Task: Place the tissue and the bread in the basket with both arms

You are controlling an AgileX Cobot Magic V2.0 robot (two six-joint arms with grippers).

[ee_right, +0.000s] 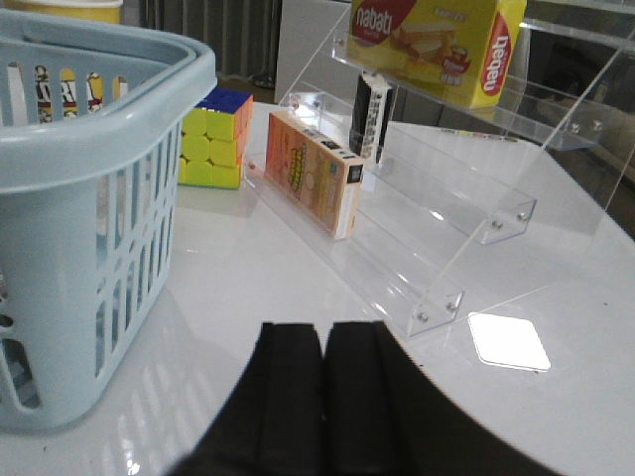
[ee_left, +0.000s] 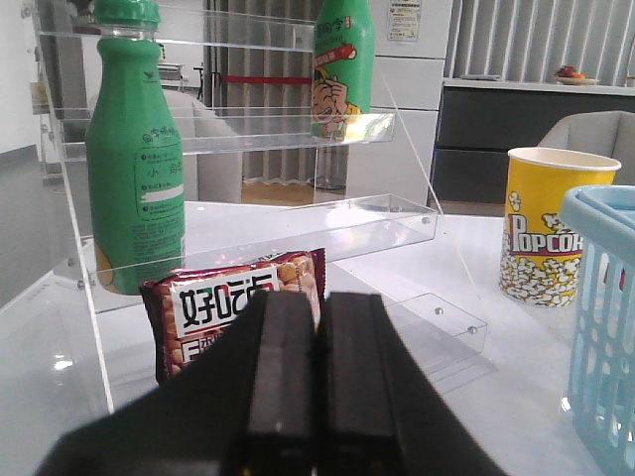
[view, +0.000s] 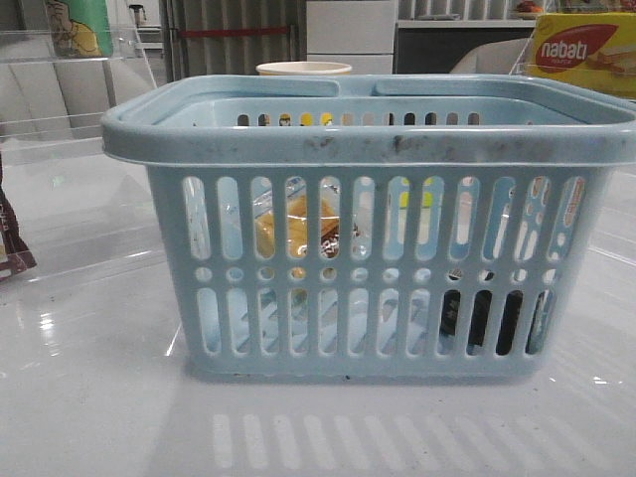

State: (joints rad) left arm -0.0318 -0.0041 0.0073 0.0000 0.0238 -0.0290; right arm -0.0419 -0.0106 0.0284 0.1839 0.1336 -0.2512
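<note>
The light-blue basket (view: 378, 288) stands in the middle of the front view. Through its slots I see the bread (view: 298, 227) in its clear bag, leaning at the left inside. The black tissue pack (view: 482, 320) lies low at the right inside. My left gripper (ee_left: 316, 307) is shut and empty, left of the basket (ee_left: 605, 327), pointing at a maroon snack packet. My right gripper (ee_right: 323, 337) is shut and empty, over the table to the right of the basket (ee_right: 89, 198). Neither gripper shows in the front view.
Left: a clear acrylic shelf (ee_left: 298, 223) with green bottles (ee_left: 134, 169), the maroon snack packet (ee_left: 228, 297), a popcorn cup (ee_left: 546, 223). Right: a clear shelf (ee_right: 446, 228) with a yellow nabati box (ee_right: 437, 45), an orange box (ee_right: 313, 169), a puzzle cube (ee_right: 213, 134).
</note>
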